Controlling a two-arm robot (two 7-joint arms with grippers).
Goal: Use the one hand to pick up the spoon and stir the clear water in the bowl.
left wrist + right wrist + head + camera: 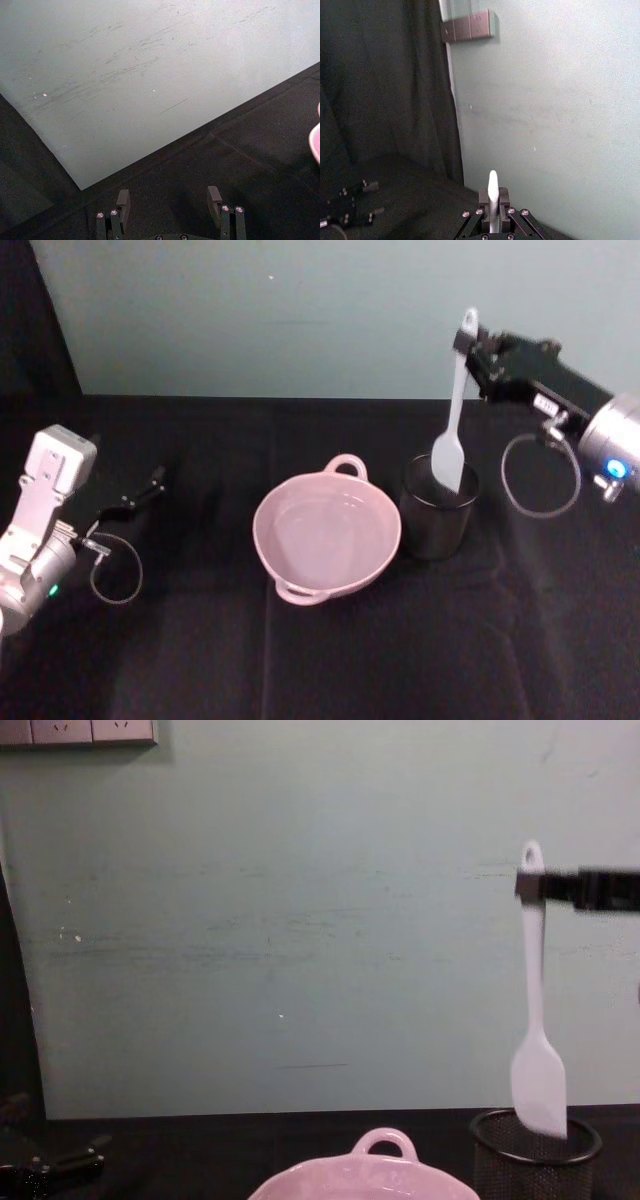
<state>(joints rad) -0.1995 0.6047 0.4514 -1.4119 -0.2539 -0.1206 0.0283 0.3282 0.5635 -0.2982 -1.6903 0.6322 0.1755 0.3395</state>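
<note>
Spoon (pixel 455 410) hangs straight down from the right claw (pixel 468 345), which is clenched on the top of its handle. Its flat end dips into the mouth of the black mesh cup (pixel 437 525), just beside the pink bowl (pixel 258 530). If the claw slides sideways too low, the blade could catch the cup and tip it, or bump the bowl and spill the water (pixel 325 530). The left claw (pixel 168 200) rests released, well apart.

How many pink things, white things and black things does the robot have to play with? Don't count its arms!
Pink: 1, the wide glossy pink bowl.
White: 1, the slim white spatula-like spoon, held in the right gripper.
Black: 1, the black wire-mesh cup.
Total: 3.
</note>
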